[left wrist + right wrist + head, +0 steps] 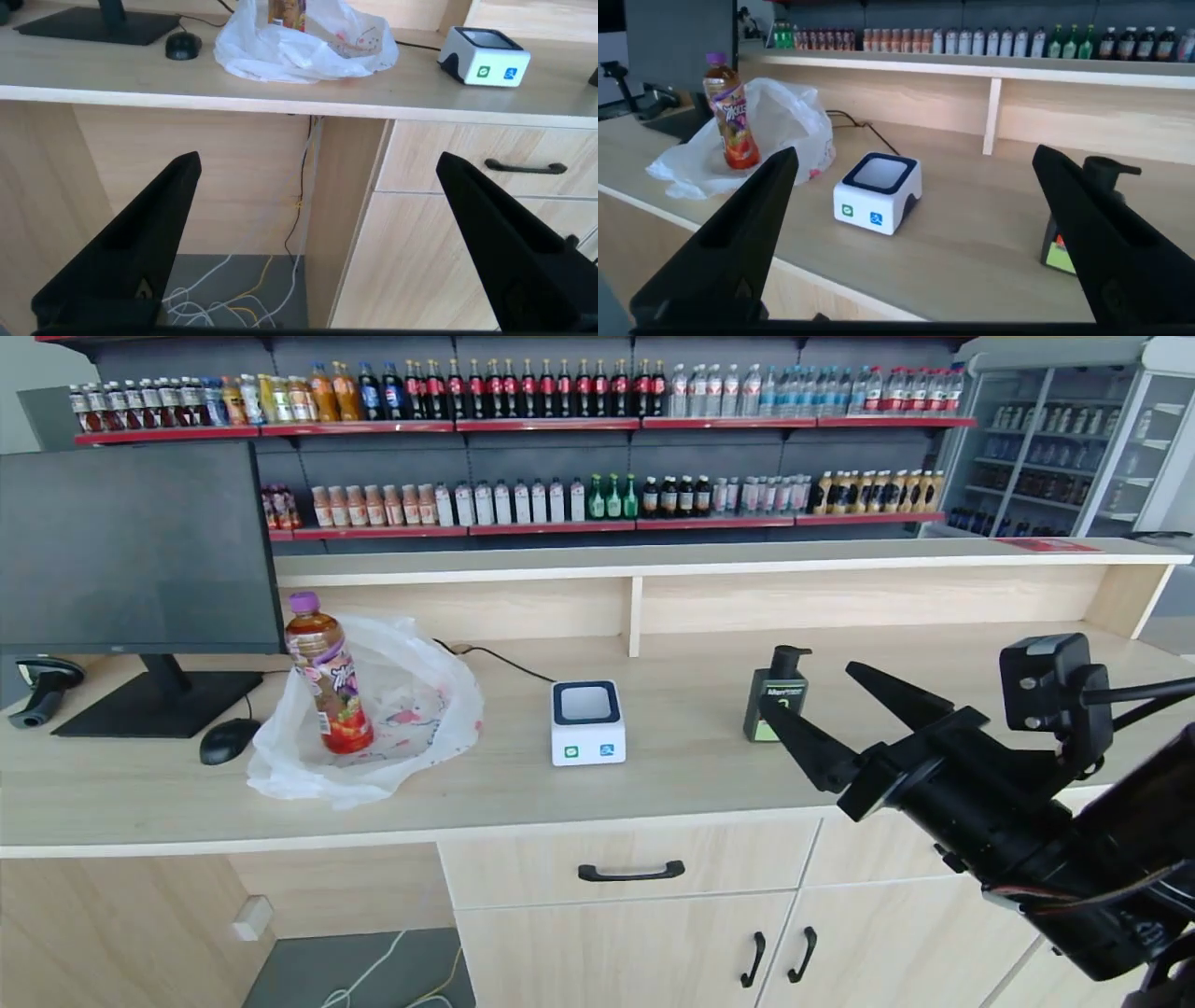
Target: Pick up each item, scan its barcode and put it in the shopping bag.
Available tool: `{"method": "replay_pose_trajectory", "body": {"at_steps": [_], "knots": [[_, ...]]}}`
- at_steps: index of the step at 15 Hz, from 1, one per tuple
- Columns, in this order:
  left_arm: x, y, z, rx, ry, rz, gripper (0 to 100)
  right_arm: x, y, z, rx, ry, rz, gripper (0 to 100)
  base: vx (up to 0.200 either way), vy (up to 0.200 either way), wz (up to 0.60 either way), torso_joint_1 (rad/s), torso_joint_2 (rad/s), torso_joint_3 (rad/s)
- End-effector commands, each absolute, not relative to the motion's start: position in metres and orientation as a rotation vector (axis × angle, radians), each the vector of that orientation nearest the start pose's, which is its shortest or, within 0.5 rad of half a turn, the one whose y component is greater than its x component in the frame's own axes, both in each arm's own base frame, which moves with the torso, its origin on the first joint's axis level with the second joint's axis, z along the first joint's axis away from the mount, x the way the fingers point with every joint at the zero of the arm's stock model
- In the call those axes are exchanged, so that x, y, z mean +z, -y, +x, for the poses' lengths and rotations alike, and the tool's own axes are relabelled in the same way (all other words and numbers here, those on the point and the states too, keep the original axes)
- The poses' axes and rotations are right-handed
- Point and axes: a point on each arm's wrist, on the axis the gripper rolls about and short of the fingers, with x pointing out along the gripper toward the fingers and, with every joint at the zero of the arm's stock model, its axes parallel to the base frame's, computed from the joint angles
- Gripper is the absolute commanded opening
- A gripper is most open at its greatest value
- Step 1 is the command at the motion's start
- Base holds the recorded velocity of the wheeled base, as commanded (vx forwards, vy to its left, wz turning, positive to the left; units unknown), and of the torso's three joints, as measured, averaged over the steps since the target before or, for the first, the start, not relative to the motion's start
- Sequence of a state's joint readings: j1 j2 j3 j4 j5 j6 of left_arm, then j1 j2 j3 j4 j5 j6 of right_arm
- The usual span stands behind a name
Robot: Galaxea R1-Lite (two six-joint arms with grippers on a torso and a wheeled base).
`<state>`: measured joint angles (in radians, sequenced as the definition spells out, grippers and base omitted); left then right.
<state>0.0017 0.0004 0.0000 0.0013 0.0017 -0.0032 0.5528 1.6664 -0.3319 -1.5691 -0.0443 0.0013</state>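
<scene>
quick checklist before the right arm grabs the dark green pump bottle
1. right gripper open, fingers spread: ok
2. pump bottle upright on the counter, just beyond the right gripper: ok
3. Where the pump bottle's barcode is: cannot tell
4. barcode scanner window uncovered, bare counter between it and the pump bottle: ok
5. shopping bag open with room beside the tea bottle standing in it: ok
6. left gripper open, below the counter edge, out of the way: ok
</scene>
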Motion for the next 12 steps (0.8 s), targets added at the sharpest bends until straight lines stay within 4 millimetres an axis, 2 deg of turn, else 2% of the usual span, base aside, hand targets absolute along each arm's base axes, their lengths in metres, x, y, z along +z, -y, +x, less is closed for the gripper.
{"method": "replay_pose_trajectory", "body": {"at_steps": [1, 3, 8, 12], "knots": [[0.075, 0.000, -0.023, 0.003, 0.000, -0.003, 100, 0.170, -0.127, 0.207, 0.506, 0.225, 0.071, 100, 0.000, -0.200, 0.00, 0.002, 0.00, 0.002], [0.075, 0.000, -0.023, 0.003, 0.000, -0.003, 100, 0.167, -0.127, 0.208, 0.503, 0.213, 0.066, 100, 0.000, -0.200, 0.00, -0.002, 0.00, 0.000], [0.075, 0.000, -0.023, 0.002, 0.000, -0.003, 100, 0.149, -0.132, 0.216, 0.506, 0.145, 0.033, 100, 0.000, 0.000, 0.00, 0.000, 0.00, 0.000], [0.075, 0.000, -0.023, 0.002, 0.000, -0.003, 100, 0.136, -0.127, 0.211, 0.509, 0.075, 0.050, 100, 0.000, 0.000, 0.00, 0.000, 0.00, 0.000]]}}
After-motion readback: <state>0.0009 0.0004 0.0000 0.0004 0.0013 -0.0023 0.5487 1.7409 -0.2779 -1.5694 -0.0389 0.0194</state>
